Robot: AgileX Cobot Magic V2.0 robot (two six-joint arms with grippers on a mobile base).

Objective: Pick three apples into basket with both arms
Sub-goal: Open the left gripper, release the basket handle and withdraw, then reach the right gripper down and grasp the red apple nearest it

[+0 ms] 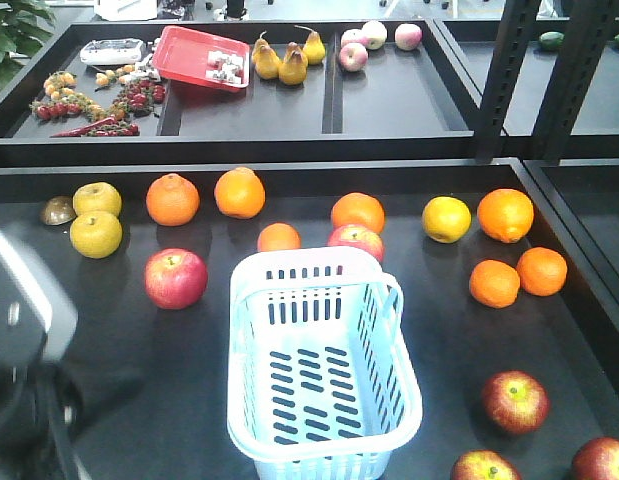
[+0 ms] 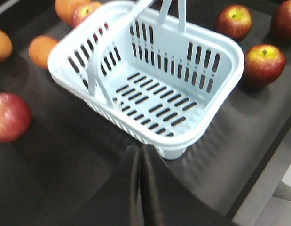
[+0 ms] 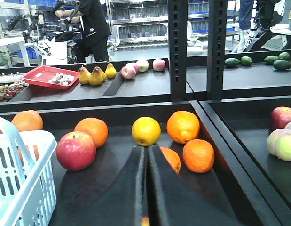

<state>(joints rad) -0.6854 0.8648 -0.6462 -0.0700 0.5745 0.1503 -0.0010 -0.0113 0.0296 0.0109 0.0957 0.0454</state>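
The pale blue basket (image 1: 247,340) stands empty mid-table, its handle standing up. Three dark red apples (image 1: 515,401) (image 1: 486,467) (image 1: 601,460) lie right of it at the near right corner. In the left wrist view they sit beyond the basket (image 2: 221,43): one apple (image 2: 234,21), a second (image 2: 263,63), a third (image 2: 284,19). My left gripper (image 2: 139,149) is shut and empty, just short of the basket's near corner. My right gripper (image 3: 146,149) is shut and empty, pointing at a yellow fruit (image 3: 146,131), with the basket (image 3: 16,188) at its left.
Two more red apples lie by the basket, one left (image 1: 175,277), one behind (image 1: 356,240). Several oranges (image 1: 505,214) and yellow-green fruits (image 1: 96,233) ring the back. My left arm (image 1: 24,310) is a blur at lower left. Raised tray edges and two dark posts (image 1: 509,80) stand behind.
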